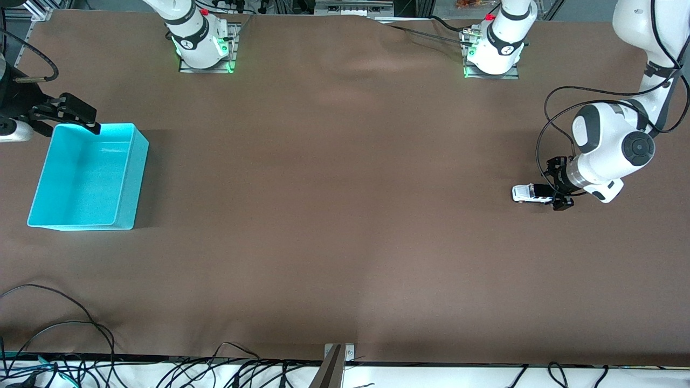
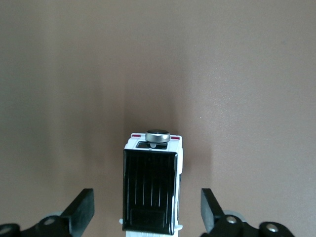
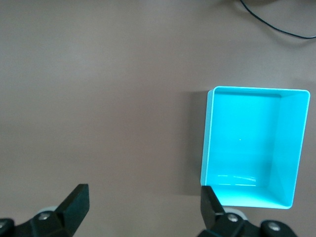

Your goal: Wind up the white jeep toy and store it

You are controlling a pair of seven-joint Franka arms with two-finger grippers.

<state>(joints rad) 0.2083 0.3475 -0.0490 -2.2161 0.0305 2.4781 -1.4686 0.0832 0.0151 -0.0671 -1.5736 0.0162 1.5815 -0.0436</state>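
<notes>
Barely begun: small boxy white plastic jeep toy (image 2: 151, 190) ungrasped between spread left gripper (image 2: 148, 217) jaws, at three o'clock on the table; winding and storing remain; right gripper (image 3: 143, 210) waiting, spread, by empty turquoise plastic bin (image 1: 86, 178) at nine o'clock.

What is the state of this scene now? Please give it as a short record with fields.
toy: small white jeep toy with black roof on the brown table, toward the left arm's end
left pincer: left pincer low around the jeep, fingers open on both sides, not touching it
bin: turquoise rectangular plastic bin toward the right arm's end, nothing inside
right pincer: right pincer open, over the bin's edge, waiting
</notes>
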